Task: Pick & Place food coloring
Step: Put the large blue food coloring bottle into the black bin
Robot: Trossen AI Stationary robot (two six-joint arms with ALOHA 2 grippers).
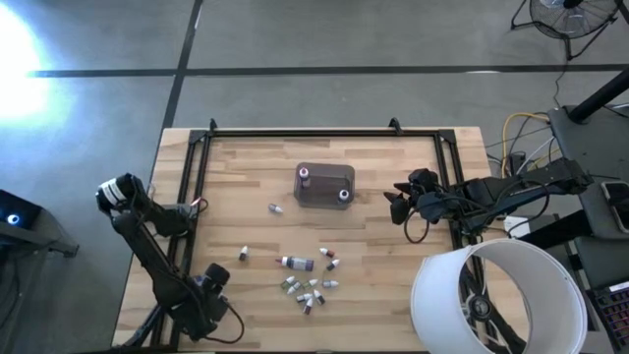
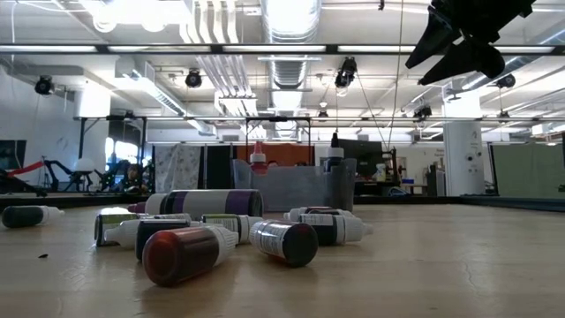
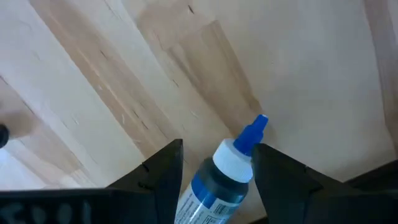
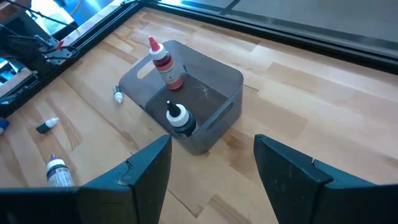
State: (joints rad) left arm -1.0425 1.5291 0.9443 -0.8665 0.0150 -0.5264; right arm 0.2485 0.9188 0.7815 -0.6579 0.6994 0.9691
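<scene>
Several small dropper bottles [image 1: 310,285] lie loose on the wooden table's near middle; in the low view they lie on their sides [image 2: 190,252]. A longer purple-banded bottle [image 1: 295,263] lies among them. A grey tub [image 1: 324,185] stands mid-table with a red bottle [image 4: 163,62] and a dark bottle [image 4: 179,118] upright inside. My left gripper [image 1: 211,293] is at the near left, part open above a blue-capped bottle [image 3: 227,171]. My right gripper [image 4: 211,174] is open and empty, above the table just right of the tub. My left gripper holds its two fingers apart above the blue bottle's body [image 3: 208,190]. The bottle lies on the table below the fingers, and its white shoulder and blue nozzle [image 3: 254,129] show between and past the fingertips. The lower body is out of the picture.
A black metal frame [image 1: 324,133] runs along the table's far, left and right edges. A big white cylinder [image 1: 496,295] stands at the near right corner. Single small bottles lie at the left of the cluster [image 1: 244,254] and near the tub [image 1: 276,208].
</scene>
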